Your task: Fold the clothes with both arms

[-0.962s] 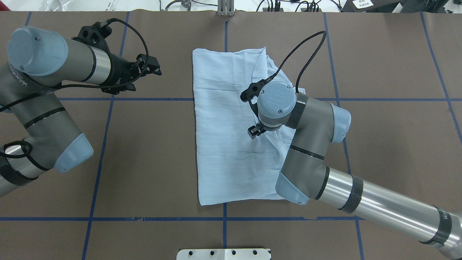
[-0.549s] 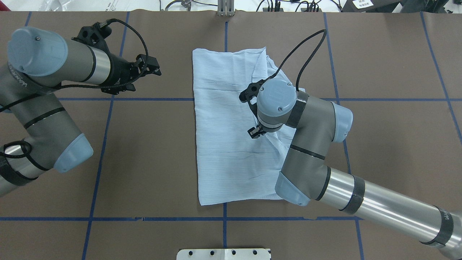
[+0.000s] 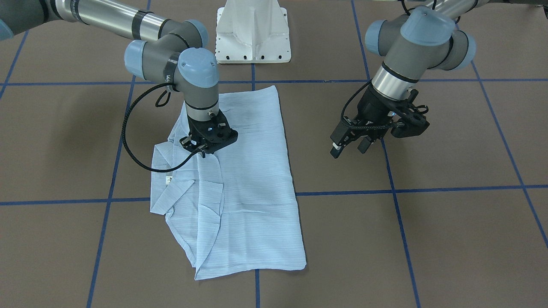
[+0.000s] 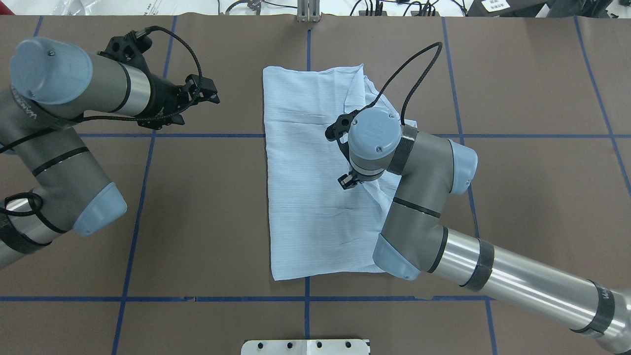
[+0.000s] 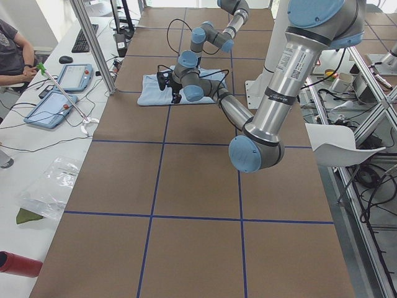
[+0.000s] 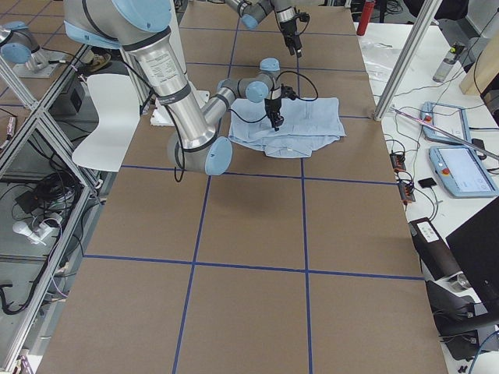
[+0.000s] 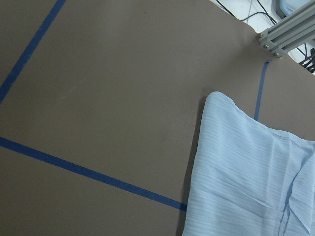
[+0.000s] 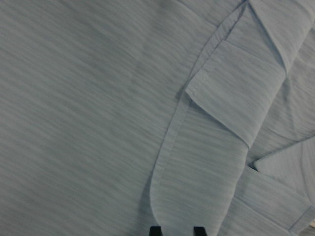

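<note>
Folding looks part done: the shirt lies flat in the middle of the table as a rough rectangle. Its collar and loose sleeve layers are bunched along the robot's right side, probably the part left to tidy. The right gripper is therefore placed straight above that ragged edge, likely to pick up the curved hem. Its fingertips stand slightly apart with only fabric showing between them, clamped on nothing. The right arm reaches in over the shirt's near corner, elbow bent and wrist pointing down. The left gripper hangs over bare table well apart from the shirt, seemingly waiting, with its fingers spread and empty. The left arm is folded back and tilted toward the cloth.
</note>
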`<state>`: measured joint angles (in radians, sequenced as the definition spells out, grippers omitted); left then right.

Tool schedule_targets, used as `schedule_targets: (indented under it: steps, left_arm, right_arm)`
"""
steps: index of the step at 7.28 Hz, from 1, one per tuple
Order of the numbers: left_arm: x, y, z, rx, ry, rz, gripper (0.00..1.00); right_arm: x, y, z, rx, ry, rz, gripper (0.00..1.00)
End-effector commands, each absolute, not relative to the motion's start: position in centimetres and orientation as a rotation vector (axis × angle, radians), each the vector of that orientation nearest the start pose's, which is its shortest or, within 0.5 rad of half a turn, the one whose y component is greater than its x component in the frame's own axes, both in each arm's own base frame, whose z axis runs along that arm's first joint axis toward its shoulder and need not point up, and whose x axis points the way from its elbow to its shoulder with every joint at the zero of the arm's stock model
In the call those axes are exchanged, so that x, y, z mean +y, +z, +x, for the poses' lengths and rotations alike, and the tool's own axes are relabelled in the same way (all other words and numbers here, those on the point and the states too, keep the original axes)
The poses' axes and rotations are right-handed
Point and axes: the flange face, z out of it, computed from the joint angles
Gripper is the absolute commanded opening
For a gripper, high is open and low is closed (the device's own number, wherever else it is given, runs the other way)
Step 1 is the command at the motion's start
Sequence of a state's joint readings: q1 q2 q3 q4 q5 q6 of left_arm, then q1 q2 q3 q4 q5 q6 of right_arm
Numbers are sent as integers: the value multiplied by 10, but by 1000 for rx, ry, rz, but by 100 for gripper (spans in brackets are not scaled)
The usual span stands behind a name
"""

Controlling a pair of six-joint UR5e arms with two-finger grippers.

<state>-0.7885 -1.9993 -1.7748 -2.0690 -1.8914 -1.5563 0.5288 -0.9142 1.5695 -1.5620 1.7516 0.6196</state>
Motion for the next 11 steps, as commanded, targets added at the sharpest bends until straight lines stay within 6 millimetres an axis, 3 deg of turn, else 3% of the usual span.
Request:
schedule_targets:
  steps: [1,4,5,6,8,10,11]
  left_arm:
    - [-512,267,366,1155,-503,177,100]
    - [-513,265,366,1155,-505,176,100]
    - [-513,265,366,1157,-504,177,100]
    - [-513,265,366,1155,-505,176,100]
    - [-513,265,366,1155,-505,176,100]
    - [-513,264,366,1157,-504,177,100]
    - [-512,262,367,1160,-503,177,100]
  right_arm:
    - [-455,276,-556,-628,-475,301,34]
    - [-454,277,-557,-630,-474,293,34]
    - [-454,277,-557,-632,-473,291,25]
    - [-454,277,-557,-629,-466,288,0]
    - [-452,273,-555,-637,-467,285,0]
    - [-466,281,-530,-652,-440,272,0]
    - [-469,308,-497,-641,-413,256,0]
